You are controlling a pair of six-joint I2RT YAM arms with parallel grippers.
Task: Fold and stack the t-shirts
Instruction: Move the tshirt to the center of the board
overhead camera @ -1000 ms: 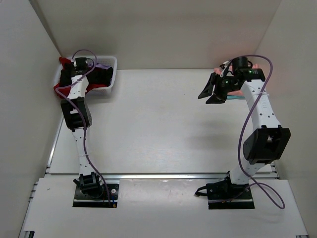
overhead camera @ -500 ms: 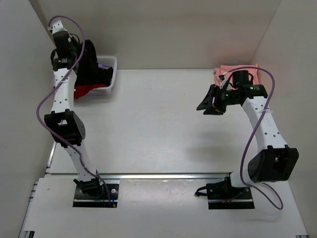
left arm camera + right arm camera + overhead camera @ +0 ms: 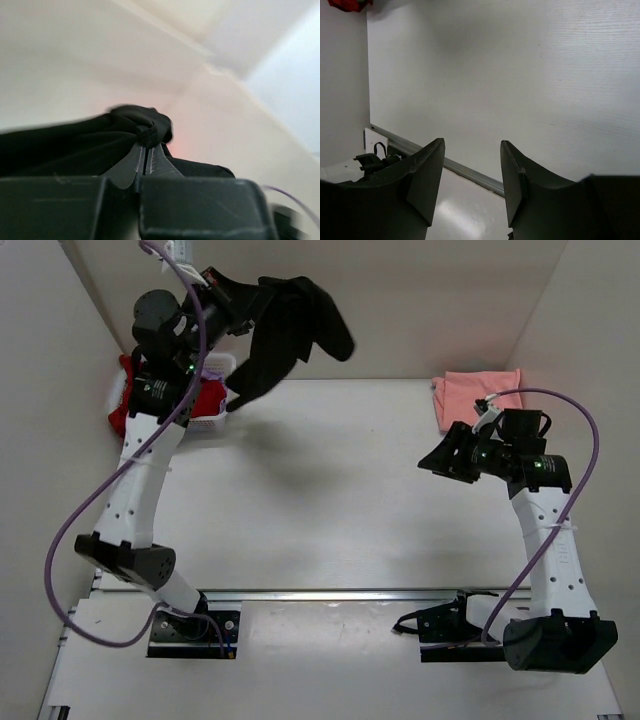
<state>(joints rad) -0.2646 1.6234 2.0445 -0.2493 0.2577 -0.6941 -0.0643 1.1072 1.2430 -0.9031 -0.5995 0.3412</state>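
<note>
I have the left gripper (image 3: pixel 232 300) raised high above the far left corner of the table (image 3: pixel 330 500), its fingers (image 3: pixel 134 162) pressed together on a bunched fold of the black shirt (image 3: pixel 288 328). The shirt hangs in the air from that pinch, drooping to the right and down over the far edge, clear of the table. On the left wrist view the cloth (image 3: pixel 75 145) wraps over the closed tips and the picture is blurred.

Below the arm the basket (image 3: pixel 218 368) sits in the far left corner, and the red shirt (image 3: pixel 118 418) spills over its left side. The pink shirt (image 3: pixel 478 395) lies flat in the far right corner.

The right gripper (image 3: pixel 447 458) hovers over the table near the right edge, just in front of the pink shirt and pointing left. Its fingers (image 3: pixel 426 175) are spread with only bare table between them, holding nothing
</note>
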